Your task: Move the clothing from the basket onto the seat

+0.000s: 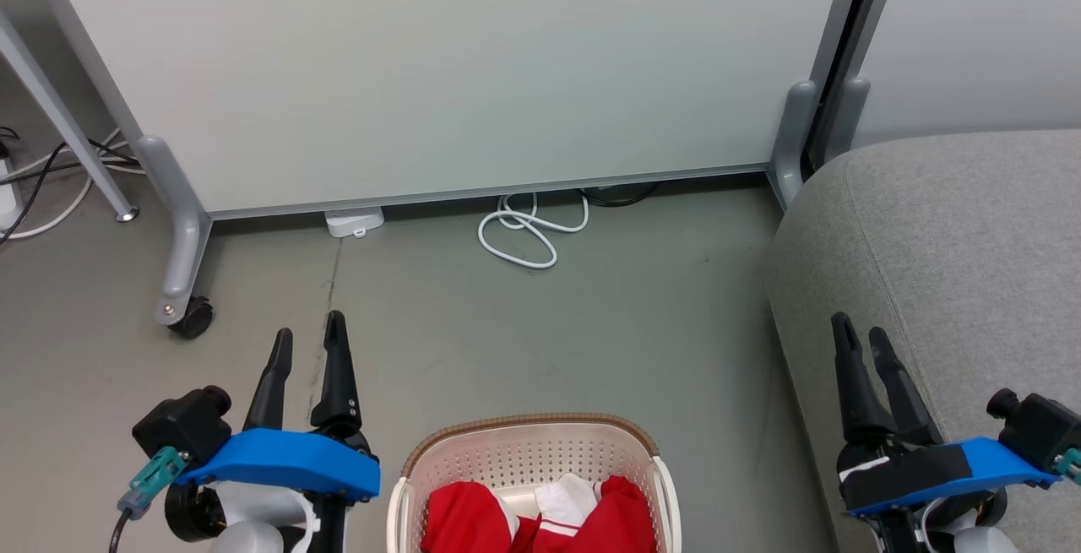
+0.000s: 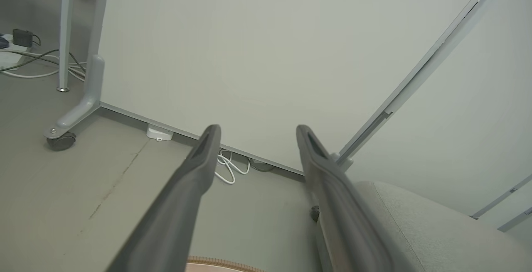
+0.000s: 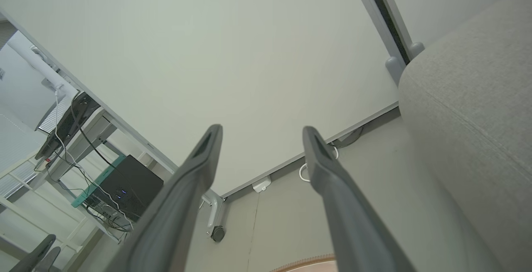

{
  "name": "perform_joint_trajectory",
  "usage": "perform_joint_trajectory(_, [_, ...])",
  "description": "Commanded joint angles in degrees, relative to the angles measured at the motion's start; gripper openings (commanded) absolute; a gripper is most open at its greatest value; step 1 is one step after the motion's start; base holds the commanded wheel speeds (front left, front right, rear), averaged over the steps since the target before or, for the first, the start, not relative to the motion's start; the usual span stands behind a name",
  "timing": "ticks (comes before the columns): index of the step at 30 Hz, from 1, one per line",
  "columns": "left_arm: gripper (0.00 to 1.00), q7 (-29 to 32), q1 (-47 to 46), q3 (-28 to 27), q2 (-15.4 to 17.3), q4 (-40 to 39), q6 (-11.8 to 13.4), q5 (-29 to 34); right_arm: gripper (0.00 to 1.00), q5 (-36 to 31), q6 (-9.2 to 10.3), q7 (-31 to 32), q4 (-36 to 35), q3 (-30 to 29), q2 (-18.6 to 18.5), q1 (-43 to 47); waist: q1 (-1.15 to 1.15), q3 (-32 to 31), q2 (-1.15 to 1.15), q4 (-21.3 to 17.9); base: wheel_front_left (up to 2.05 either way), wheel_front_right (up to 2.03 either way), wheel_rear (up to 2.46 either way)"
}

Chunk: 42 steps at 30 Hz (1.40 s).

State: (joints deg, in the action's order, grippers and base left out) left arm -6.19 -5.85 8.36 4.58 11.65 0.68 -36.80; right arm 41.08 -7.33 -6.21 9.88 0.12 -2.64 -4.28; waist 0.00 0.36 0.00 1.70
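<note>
Red clothing (image 1: 540,521) with white cuffs lies bunched in the cream basket (image 1: 473,460), which stands on the floor at the bottom centre of the head view; its brown rim (image 2: 224,262) also peeks in below the left wrist view. The grey seat (image 1: 954,249) fills the right side, and shows as the seat (image 2: 424,226) and the seat (image 3: 474,110) in the wrist views. My left gripper (image 1: 308,335) hangs open and empty, left of the basket. My right gripper (image 1: 860,333) is open and empty over the seat's front edge, right of the basket.
A pale partition panel (image 1: 439,72) on wheeled feet (image 1: 190,312) stands across the floor ahead. A coiled white cable (image 1: 528,232) and a small white box (image 1: 355,221) lie at its base. More cables and a table leg (image 1: 67,127) are at far left.
</note>
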Motion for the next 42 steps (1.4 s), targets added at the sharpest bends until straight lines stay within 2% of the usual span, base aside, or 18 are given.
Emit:
perform_joint_trajectory(1, [1.0, -0.7, -1.6, 0.6, 0.6, -0.4, 0.5, 2.2, 1.0, -2.2, -0.16, -0.6, -0.7, 0.2, -0.3, -1.1, 0.0, 0.0, 0.0, 0.1, 0.0, 0.0, 0.0])
perform_joint_trajectory(23, [1.0, -4.0, -2.7, 5.3, 2.1, 1.1, 2.7, 15.0, 1.0, -16.2, -0.17, -4.0, -0.5, 1.2, -0.3, -0.9, 0.0, -0.2, 0.0, 1.1, 0.0, 0.0, 0.0])
perform_joint_trajectory(31, [1.0, -5.1, -3.2, 6.6, 2.7, 1.0, 0.3, 17.8, 1.0, -20.6, -0.18, -5.1, -0.5, 1.3, -0.3, -0.8, 0.0, -0.2, 0.0, 1.5, 0.0, 0.0, 0.0])
perform_joint_trajectory(42, [1.0, -6.3, -3.2, 6.5, 2.7, 1.9, -1.7, 21.4, 1.0, -25.7, -0.19, -6.2, -0.2, 0.9, -0.3, -0.2, 0.0, -0.2, 0.0, 1.8, 0.0, 0.0, 0.0])
